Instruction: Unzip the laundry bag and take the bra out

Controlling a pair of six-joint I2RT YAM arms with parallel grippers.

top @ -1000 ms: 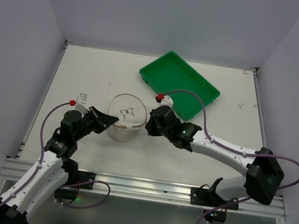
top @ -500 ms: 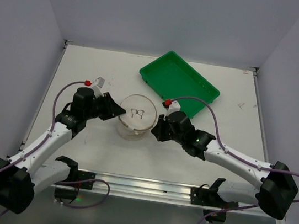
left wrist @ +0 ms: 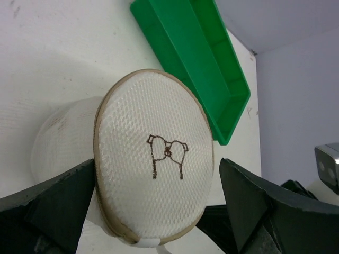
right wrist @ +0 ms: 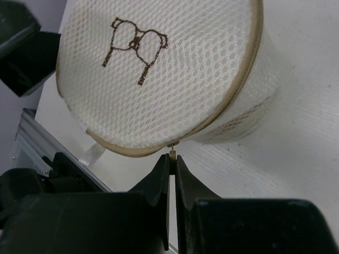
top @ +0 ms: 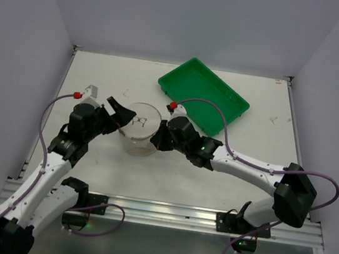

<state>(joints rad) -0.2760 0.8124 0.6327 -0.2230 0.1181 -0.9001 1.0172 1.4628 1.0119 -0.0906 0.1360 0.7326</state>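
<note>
Laundry bag (left wrist: 127, 201), seemingly brown bra drawing (left wrist: 167, 159)

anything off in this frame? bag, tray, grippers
Nothing stands out. The laundry bag sits face-up, mesh intact and zipped shut. The right gripper is pinched on the zipper pull, and the left gripper is open astride the bag. The green tray lies skewed to the table edges, with nothing spilled.

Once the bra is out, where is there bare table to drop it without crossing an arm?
Bare table lies far left, between the green tray and the left wall, and far right, between tray and right arm. Crowded at centre: the left end effector and right end effector flank the laundry bag.
</note>
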